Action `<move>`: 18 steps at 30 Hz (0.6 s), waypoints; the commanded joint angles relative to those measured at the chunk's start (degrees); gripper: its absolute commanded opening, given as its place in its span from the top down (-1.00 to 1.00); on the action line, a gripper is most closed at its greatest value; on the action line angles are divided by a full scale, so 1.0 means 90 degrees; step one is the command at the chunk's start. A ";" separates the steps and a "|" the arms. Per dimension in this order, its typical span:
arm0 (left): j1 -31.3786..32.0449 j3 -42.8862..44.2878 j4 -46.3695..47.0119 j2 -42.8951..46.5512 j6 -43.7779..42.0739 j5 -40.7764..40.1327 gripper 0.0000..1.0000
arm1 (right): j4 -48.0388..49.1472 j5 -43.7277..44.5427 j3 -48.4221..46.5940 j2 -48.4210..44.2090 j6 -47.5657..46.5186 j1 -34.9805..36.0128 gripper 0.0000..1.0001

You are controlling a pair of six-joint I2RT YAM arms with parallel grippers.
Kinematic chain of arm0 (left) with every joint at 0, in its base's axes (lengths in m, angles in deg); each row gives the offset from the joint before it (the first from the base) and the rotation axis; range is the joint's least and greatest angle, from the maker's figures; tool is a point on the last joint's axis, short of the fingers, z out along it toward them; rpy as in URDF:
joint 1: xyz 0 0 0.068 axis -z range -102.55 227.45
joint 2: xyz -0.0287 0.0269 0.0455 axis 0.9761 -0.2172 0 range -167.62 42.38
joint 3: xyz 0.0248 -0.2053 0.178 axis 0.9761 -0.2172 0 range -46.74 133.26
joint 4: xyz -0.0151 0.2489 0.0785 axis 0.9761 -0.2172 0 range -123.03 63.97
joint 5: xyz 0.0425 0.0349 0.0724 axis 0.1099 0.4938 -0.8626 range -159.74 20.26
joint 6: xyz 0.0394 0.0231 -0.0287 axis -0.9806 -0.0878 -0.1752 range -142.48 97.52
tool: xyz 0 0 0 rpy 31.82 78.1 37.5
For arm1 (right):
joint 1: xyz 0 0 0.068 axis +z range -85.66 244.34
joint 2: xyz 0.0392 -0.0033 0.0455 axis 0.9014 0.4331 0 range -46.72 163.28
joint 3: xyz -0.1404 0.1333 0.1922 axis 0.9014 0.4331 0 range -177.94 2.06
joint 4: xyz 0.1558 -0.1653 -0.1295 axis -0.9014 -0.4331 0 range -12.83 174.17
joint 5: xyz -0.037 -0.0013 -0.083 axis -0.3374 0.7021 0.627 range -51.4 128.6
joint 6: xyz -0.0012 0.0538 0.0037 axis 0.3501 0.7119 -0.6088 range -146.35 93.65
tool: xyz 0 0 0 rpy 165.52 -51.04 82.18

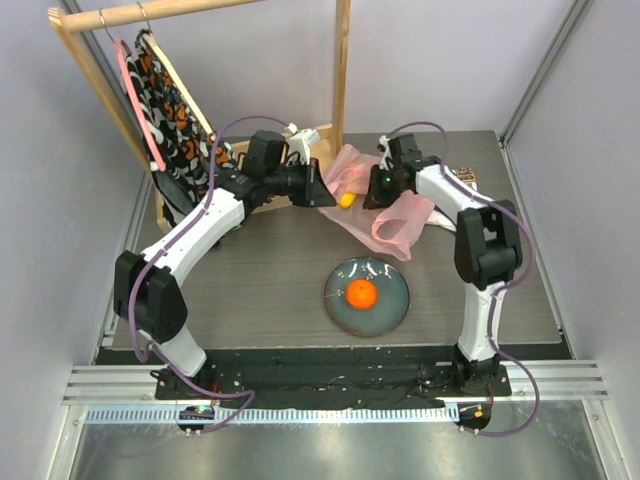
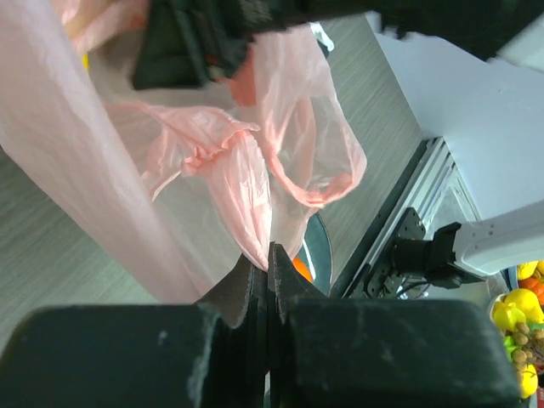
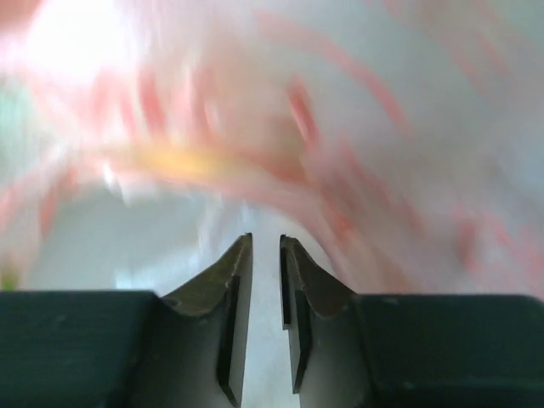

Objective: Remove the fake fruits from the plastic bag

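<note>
The pink plastic bag (image 1: 395,222) lies crumpled at the back of the table. A yellow fruit (image 1: 346,200) shows at its left opening. An orange (image 1: 361,294) rests on the dark plate (image 1: 393,310) in front. My left gripper (image 1: 322,188) is shut on the bag's edge (image 2: 246,204), holding it up; the orange (image 2: 300,269) peeks past the fingers. My right gripper (image 1: 383,192) reaches into the bag from the right. In the right wrist view its jaws (image 3: 266,240) stand a narrow gap apart with nothing between them, and blurred pink film (image 3: 357,127) surrounds them.
A wooden rack (image 1: 342,70) stands at the back left with a patterned cloth (image 1: 175,110) on a pink hanger. Off the table's edge, a heap of yellow and orange fruits (image 2: 520,316) appears in the left wrist view.
</note>
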State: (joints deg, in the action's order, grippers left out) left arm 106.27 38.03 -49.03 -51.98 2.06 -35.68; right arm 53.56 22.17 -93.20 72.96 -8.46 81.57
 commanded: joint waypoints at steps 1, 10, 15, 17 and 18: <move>0.0011 0.0541 0.0163 -0.0266 -0.0128 -0.0006 1.00 | -0.0562 -0.0577 0.0632 -0.1780 -0.0688 -0.0098 0.49; 0.0021 0.0942 0.0378 -0.0628 0.0154 0.0179 1.00 | -0.0585 -0.1036 0.2010 -0.3005 -0.0876 -0.0079 0.24; 0.0021 0.0893 0.0583 -0.0258 0.0282 0.0609 1.00 | -0.0027 -0.0607 0.1699 -0.2372 -0.0192 0.0009 -0.06; 0.0030 0.0903 0.0574 -0.0023 0.0194 0.0717 1.00 | 0.0168 -0.0383 0.1330 -0.2059 -0.0065 0.0028 -0.12; 0.0030 0.0893 0.0525 0.0045 0.0136 0.0804 1.00 | 0.0207 -0.0334 0.1172 -0.1748 -0.0064 0.0028 -0.12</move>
State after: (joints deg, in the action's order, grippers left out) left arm 106.34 44.32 -47.50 -57.49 3.74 -33.01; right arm 50.57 15.86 -76.64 51.19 -12.57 81.35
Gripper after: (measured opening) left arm 0.017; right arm 0.547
